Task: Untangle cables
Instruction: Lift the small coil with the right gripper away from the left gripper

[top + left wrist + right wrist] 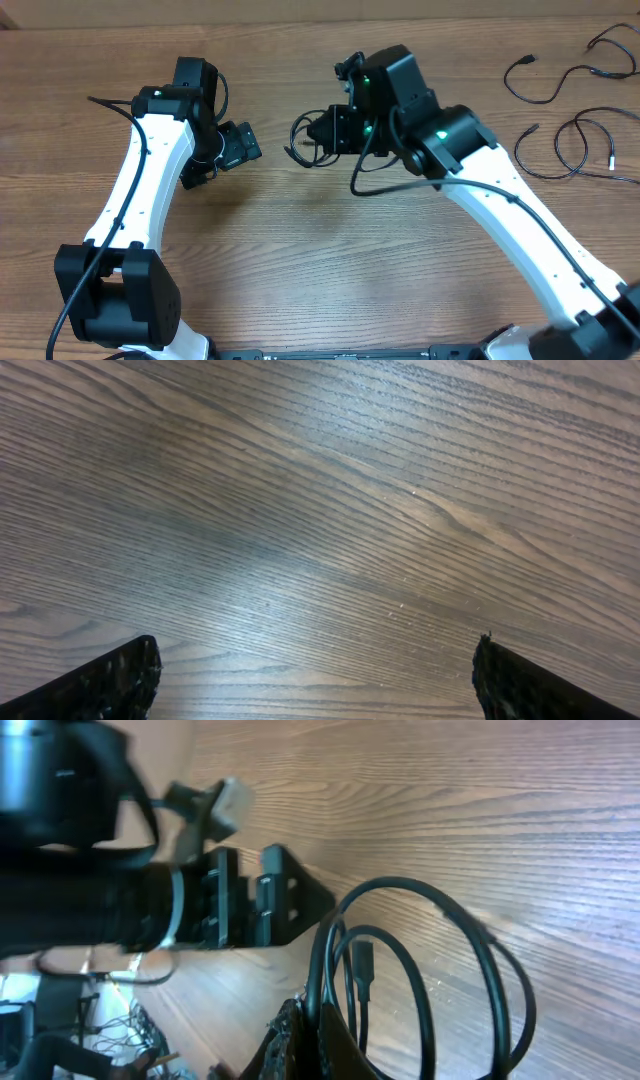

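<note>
My right gripper is shut on a coiled black cable and holds it at the middle of the table. In the right wrist view the jaws pinch the cable's loops, and a plug end hangs inside the coil. My left gripper is open and empty, a short way left of the coil. It also shows in the right wrist view. The left wrist view shows only its wide-apart fingertips over bare wood.
Separate black cables lie at the far right of the table: one near the top that runs into the corner, and a looped one below it. The table is brown wood.
</note>
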Robot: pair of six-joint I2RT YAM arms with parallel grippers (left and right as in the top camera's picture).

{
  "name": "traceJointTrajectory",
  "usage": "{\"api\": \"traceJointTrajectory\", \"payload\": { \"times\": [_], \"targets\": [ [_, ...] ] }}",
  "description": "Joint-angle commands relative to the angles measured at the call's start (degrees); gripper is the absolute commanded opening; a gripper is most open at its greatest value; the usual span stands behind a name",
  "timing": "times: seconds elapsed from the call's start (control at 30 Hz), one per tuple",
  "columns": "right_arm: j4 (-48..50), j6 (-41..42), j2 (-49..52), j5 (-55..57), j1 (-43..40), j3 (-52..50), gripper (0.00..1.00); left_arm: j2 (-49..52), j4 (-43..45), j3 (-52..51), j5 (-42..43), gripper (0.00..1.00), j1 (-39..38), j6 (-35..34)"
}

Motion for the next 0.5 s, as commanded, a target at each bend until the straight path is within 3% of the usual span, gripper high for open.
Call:
{"api": "traceJointTrajectory", "payload": {
  "times": [0.0, 0.47],
  "targets": [
    [-0.6, -0.5, -4.0, 0.4, 0.0, 0.4, 0.04, 0.1, 0.2, 0.9, 0.4, 1.00, 0.0, 0.0],
    [-3.5, -0.5, -4.4, 0.9, 0.0, 0.4, 0.04, 0.1, 0.2, 0.9, 0.4, 1.00, 0.0, 0.0]
  ]
}}
